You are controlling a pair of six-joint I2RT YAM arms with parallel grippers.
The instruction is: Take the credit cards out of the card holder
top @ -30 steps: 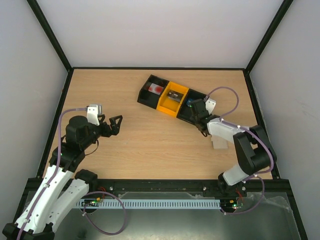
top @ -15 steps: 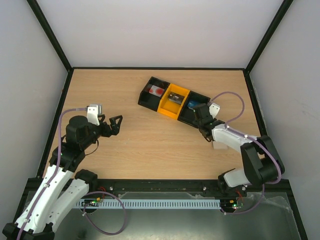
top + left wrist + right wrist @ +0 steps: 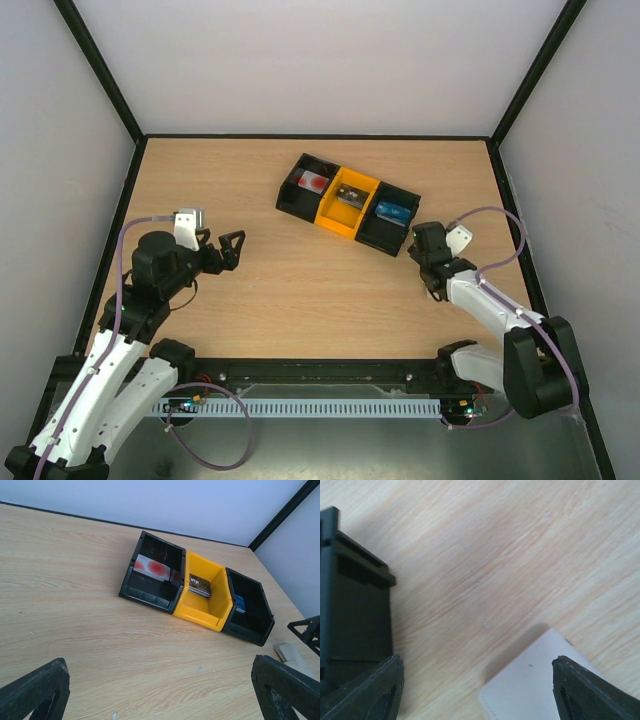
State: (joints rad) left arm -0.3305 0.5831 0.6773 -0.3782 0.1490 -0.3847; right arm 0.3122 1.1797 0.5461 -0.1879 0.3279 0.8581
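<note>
Three credit cards lie in the black-and-yellow tray (image 3: pixel 300 200): a red-spotted card (image 3: pixel 314 181) in the left bin, a dark card (image 3: pixel 200 586) in the yellow bin, a blue card (image 3: pixel 393 211) in the right bin. The card holder (image 3: pixel 540 685), a pale flat sleeve, lies on the table right of the tray; it also shows in the left wrist view (image 3: pixel 292 652). My right gripper (image 3: pixel 428 252) hovers over the card holder's edge, open and empty (image 3: pixel 480 690). Far to the left, my left gripper (image 3: pixel 232 250) is open and empty above bare wood (image 3: pixel 160 690).
Black frame rails and pale walls close in the wooden table (image 3: pixel 300 300) on all sides. The tray's right bin (image 3: pixel 355 605) stands just left of my right gripper. In the top view my right arm covers the sleeve.
My right gripper has opened and drawn back from the tray's right bin toward the near right, and the blue card now lies uncovered there. The left arm has not moved.
</note>
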